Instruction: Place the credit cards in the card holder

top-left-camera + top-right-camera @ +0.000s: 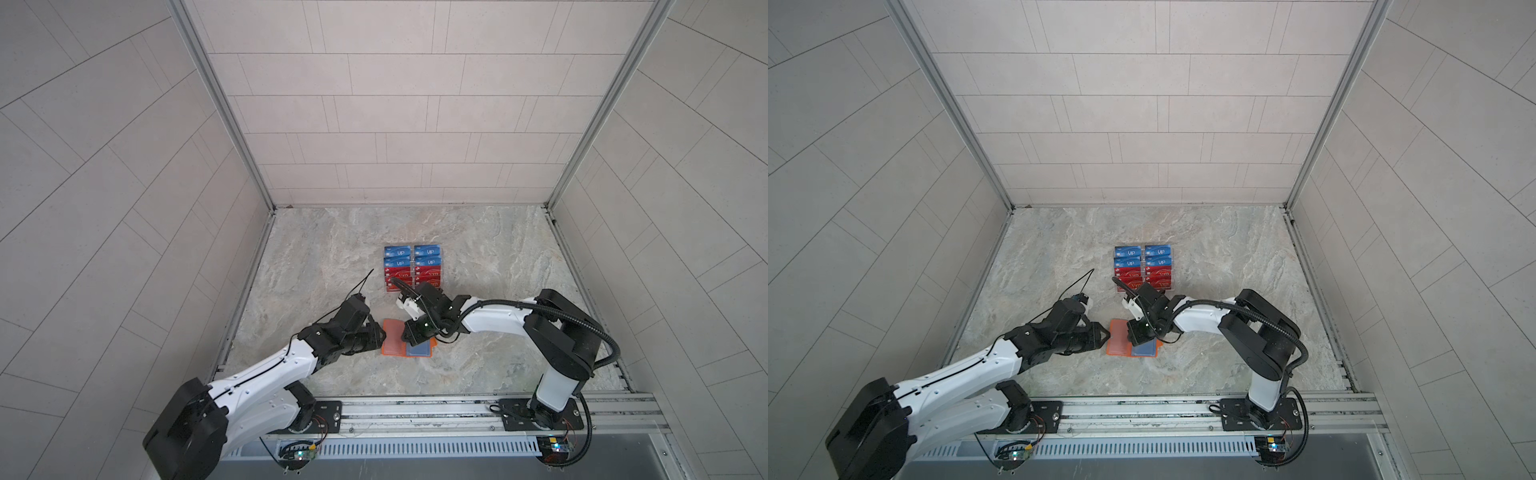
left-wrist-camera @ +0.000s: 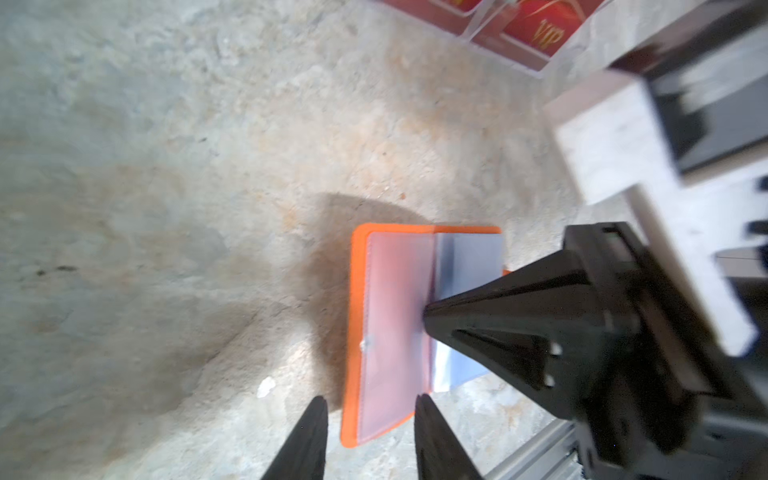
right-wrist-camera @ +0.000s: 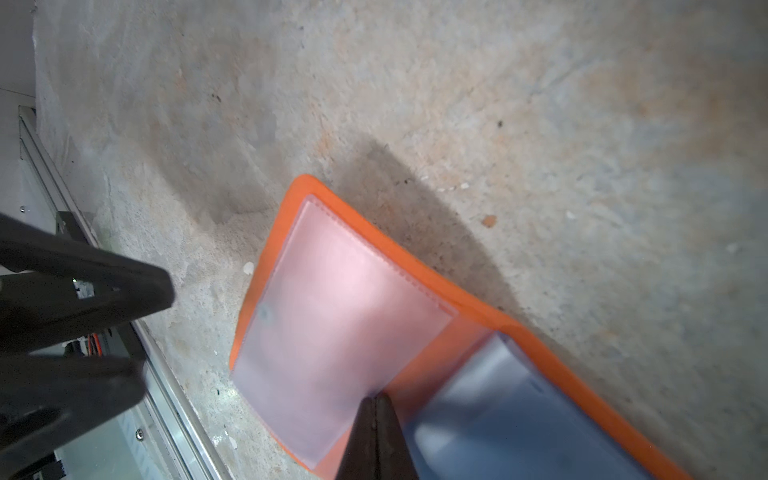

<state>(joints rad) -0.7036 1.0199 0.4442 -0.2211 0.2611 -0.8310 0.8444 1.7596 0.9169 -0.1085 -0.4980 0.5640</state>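
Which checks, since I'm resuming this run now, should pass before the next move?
1. card holder open, sleeves facing up: ok.
2. right gripper shut, tip on the holder's fold: ok.
3. left gripper open and empty beside the holder: ok.
4. blue card fully seated in its sleeve: cannot tell.
5. All credit cards out of the clear stand: not ok, many sit there.
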